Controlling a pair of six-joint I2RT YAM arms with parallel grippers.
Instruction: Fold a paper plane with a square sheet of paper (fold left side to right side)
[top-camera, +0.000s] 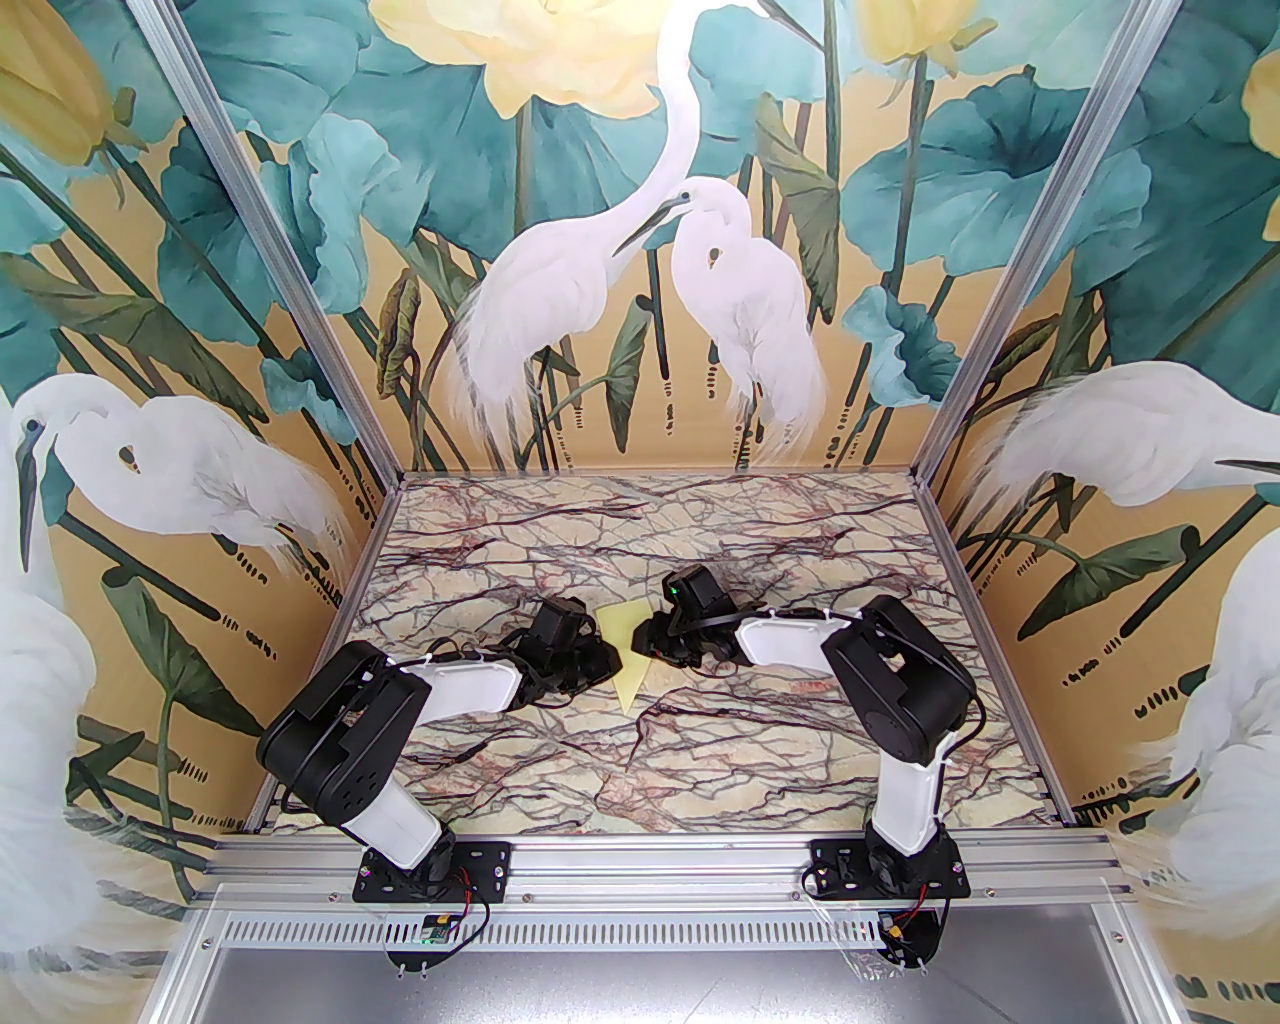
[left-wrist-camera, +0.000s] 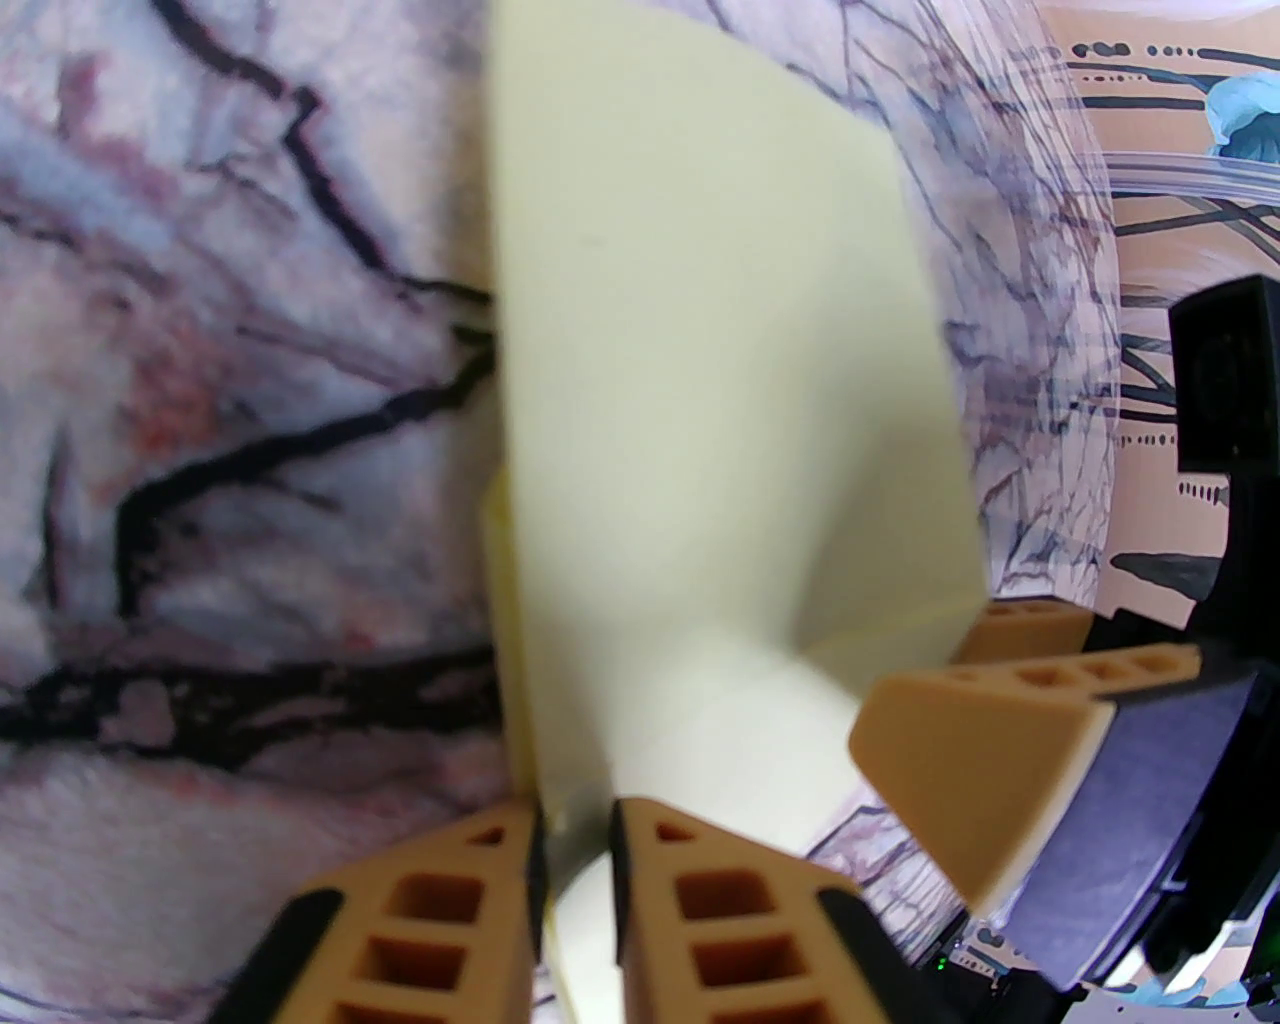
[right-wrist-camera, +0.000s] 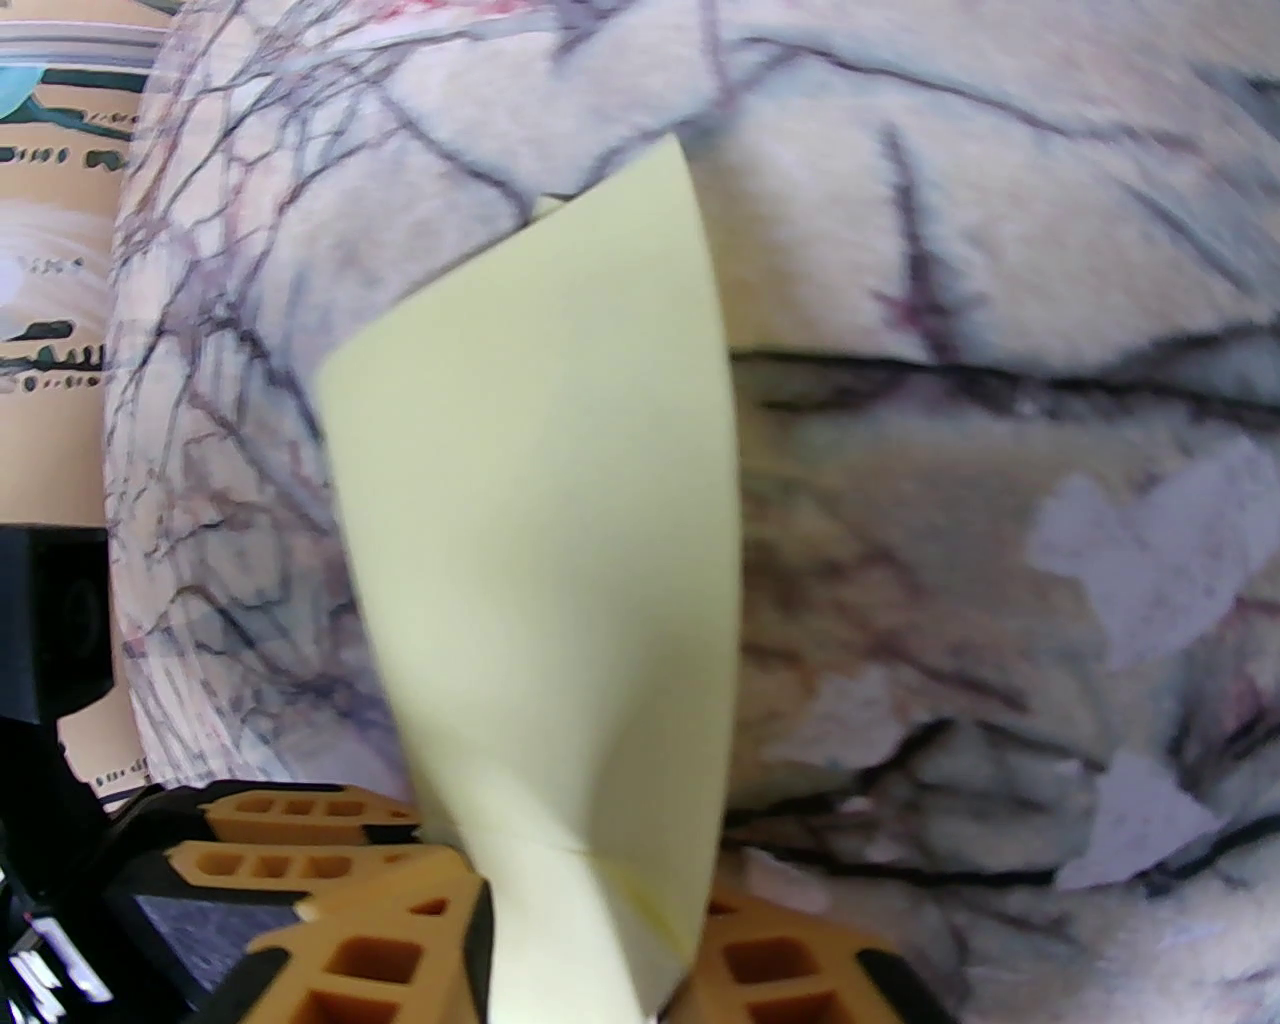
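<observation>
The pale yellow sheet of paper (top-camera: 628, 660) is folded into a narrow pointed shape and sits mid-table between both grippers, its tip toward the near edge. My left gripper (top-camera: 598, 660) meets it from the left. In the left wrist view the paper (left-wrist-camera: 700, 350) curves up off the marble, and the left gripper (left-wrist-camera: 577, 850) is shut on its near edge. My right gripper (top-camera: 652, 645) comes in from the right. In the right wrist view the paper (right-wrist-camera: 540, 480) rises between the orange fingers (right-wrist-camera: 400, 960), and the right gripper (right-wrist-camera: 595, 940) is open around its lower end.
The marble-patterned tabletop (top-camera: 700, 760) is walled on three sides by panels painted with herons (top-camera: 640, 300). An aluminium rail (top-camera: 640, 860) runs along the near edge. Pale whitish patches (right-wrist-camera: 1140, 570) lie on the marble to the right of the paper.
</observation>
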